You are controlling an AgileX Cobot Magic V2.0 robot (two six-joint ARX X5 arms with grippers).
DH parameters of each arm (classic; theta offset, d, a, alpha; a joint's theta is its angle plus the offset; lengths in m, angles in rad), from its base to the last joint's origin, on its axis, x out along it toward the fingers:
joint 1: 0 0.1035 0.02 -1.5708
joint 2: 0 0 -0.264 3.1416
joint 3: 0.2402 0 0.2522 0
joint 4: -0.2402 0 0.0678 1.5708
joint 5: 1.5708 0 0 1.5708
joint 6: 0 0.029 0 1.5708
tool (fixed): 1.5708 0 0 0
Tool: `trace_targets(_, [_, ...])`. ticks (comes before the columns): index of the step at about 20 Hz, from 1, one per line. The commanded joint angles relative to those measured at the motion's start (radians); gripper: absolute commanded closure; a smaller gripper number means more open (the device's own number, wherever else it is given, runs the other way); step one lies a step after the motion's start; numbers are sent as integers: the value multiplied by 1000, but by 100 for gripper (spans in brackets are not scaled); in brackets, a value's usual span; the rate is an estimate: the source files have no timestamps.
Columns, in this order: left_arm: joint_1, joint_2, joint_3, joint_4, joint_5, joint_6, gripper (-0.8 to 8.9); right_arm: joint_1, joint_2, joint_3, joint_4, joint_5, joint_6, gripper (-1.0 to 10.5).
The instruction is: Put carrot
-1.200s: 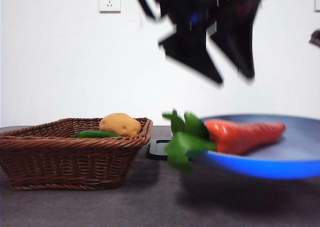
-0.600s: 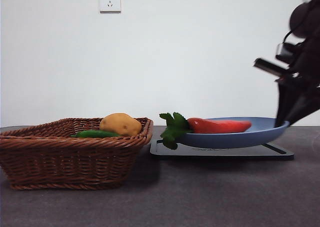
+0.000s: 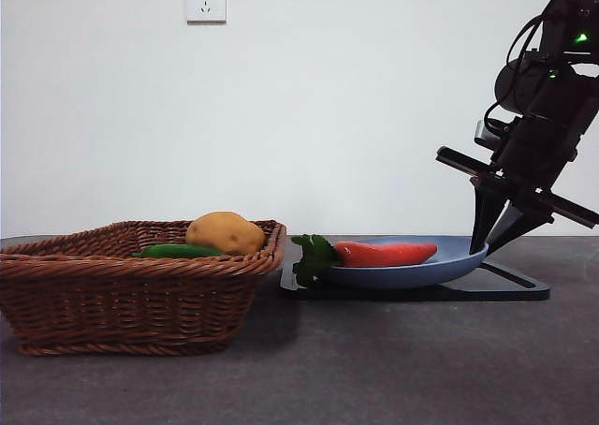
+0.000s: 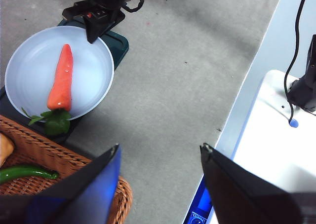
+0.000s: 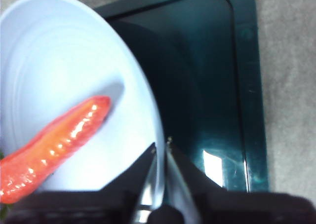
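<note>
— Where's the smooth orange-red toy carrot with the green leafy top (image 3: 385, 253)?

— Lying flat in the shallow pale-blue round plate (image 3: 459, 256), its leaves hanging over the rim toward the brown woven wicker basket (image 3: 122, 294). The plate rests on a dark flat rectangular tray (image 3: 515, 287) on the grey desk (image 3: 374, 369).

— And the right pincer (image 3: 496, 240)?

— At the plate's far edge, opposite the leaves. Its two black jaws are clenched on the rim, one inside and one outside it. The carrot's pointed tip is near them but apart.

— The left pincer (image 4: 158, 169)?

— Up high, well away, its jaws spread with nothing between them.

— Anything in the basket?

— A rounded yellow-brown potato (image 3: 225, 232) and a long green vegetable (image 3: 178, 251).
</note>
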Motion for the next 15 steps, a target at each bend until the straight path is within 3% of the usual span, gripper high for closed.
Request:
trace_targets(1, [-10,13,18,16,0,-6,530,-8,16,22,8,-2,-5,801])
trace_targets(3, [-10,13,18,25,0,-6,530,-13,16,22,9,-2,-5,738])
trace_targets(7, [-10,21,17,94,-16,-2,530,-37,-16,22,-4,-12,-19,726])
trace_targets(12, [-3,84,17,335,-274,58,530,-43,-201,22,-164,-1,-99,769])
trace_targets(15, [36,157,17,467,-315,58,569,2,-326,21,-260,53,-154,866])
